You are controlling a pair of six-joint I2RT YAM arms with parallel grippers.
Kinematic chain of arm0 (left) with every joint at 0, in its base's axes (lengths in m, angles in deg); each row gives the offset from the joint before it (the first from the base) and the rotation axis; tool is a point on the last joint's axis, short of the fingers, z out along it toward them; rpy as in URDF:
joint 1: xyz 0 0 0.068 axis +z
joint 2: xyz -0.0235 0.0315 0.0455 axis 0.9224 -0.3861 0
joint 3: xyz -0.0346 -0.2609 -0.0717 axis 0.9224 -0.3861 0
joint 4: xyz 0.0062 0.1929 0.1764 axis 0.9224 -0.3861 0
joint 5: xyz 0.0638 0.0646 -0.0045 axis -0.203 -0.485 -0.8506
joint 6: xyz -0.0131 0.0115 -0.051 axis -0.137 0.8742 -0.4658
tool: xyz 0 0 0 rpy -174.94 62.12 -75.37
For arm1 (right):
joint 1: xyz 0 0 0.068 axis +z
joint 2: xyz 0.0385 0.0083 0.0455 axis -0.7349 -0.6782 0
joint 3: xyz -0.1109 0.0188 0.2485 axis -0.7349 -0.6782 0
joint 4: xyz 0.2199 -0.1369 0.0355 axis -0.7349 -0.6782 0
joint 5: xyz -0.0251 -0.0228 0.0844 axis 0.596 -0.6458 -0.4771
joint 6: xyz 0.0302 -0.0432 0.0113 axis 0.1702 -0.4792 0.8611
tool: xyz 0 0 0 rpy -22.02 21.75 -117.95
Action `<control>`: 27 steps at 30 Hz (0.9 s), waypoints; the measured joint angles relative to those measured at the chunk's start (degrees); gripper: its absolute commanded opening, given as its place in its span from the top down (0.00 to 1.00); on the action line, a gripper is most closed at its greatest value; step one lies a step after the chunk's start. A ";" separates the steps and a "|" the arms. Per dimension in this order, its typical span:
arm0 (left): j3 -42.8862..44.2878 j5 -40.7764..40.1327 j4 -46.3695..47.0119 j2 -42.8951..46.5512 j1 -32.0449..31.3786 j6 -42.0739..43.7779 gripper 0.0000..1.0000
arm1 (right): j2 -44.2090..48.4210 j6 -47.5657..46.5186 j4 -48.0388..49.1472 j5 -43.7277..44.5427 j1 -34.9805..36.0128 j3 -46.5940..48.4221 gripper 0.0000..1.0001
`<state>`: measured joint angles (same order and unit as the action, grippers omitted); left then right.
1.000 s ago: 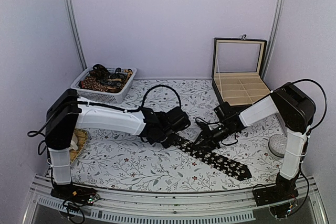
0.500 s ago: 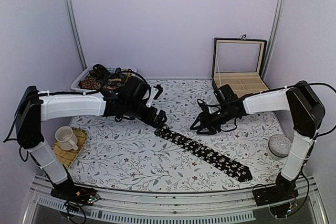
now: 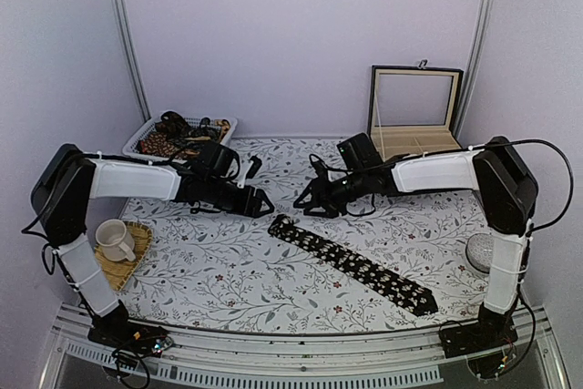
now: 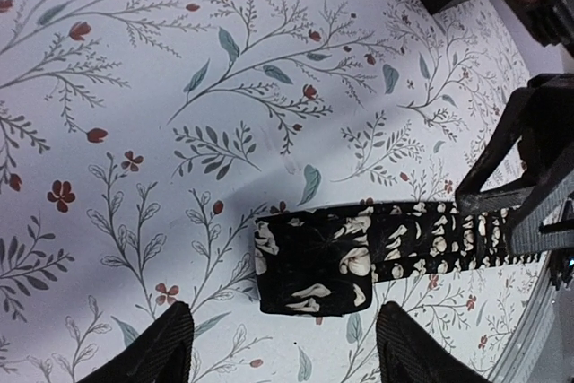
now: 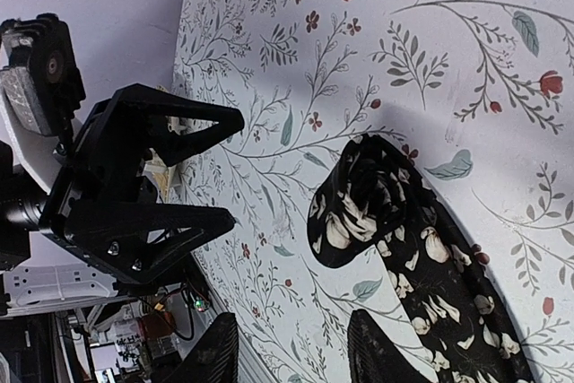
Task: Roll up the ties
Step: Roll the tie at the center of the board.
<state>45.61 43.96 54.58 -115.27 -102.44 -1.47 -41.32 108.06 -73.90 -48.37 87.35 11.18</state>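
A black tie (image 3: pixel 355 263) with pale flower specks lies diagonally on the flowered tablecloth. Its far-left end is turned into a small loose roll (image 4: pixel 309 266), also seen in the right wrist view as the rolled end (image 5: pixel 359 204). My left gripper (image 3: pixel 261 204) hovers just left of and behind that roll, open, with nothing between its fingers (image 4: pixel 161 347). My right gripper (image 3: pixel 303 203) hangs just behind the roll, facing the left one, open and empty as well. More ties (image 3: pixel 173 138) are heaped in the basket at the back left.
A white basket (image 3: pixel 208 163) stands at the back left. An open compartment box (image 3: pixel 414 148) is at the back right. A cup (image 3: pixel 114 239) sits on a woven mat at the left, and a grey round object (image 3: pixel 483 250) lies by the right arm.
Both grippers have moved away from the tie and pulled back toward the far side. The left has narrowed a little, and the tie end lies free on the cloth.
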 measured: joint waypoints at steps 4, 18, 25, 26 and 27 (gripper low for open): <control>-0.37 1.99 1.46 -2.23 1.05 -0.52 0.33 | -3.56 2.60 1.14 0.11 0.90 1.60 0.61; -0.42 6.21 5.29 -8.02 2.43 -1.11 0.35 | -11.34 6.88 3.13 0.04 2.23 6.60 0.65; -0.39 8.22 6.84 -10.03 2.47 -1.49 0.47 | -12.22 7.28 3.23 -0.13 2.99 6.78 0.68; -0.39 8.59 7.04 -10.29 2.47 -1.57 0.48 | -12.33 7.28 3.23 -0.13 3.02 6.78 0.69; -0.39 8.96 7.21 -10.49 2.47 -1.66 0.48 | -12.39 7.28 3.23 -0.13 3.02 6.78 0.69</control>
<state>45.22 52.92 61.79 -125.76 -99.97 -3.13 -53.72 115.34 -70.67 -48.50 90.37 17.96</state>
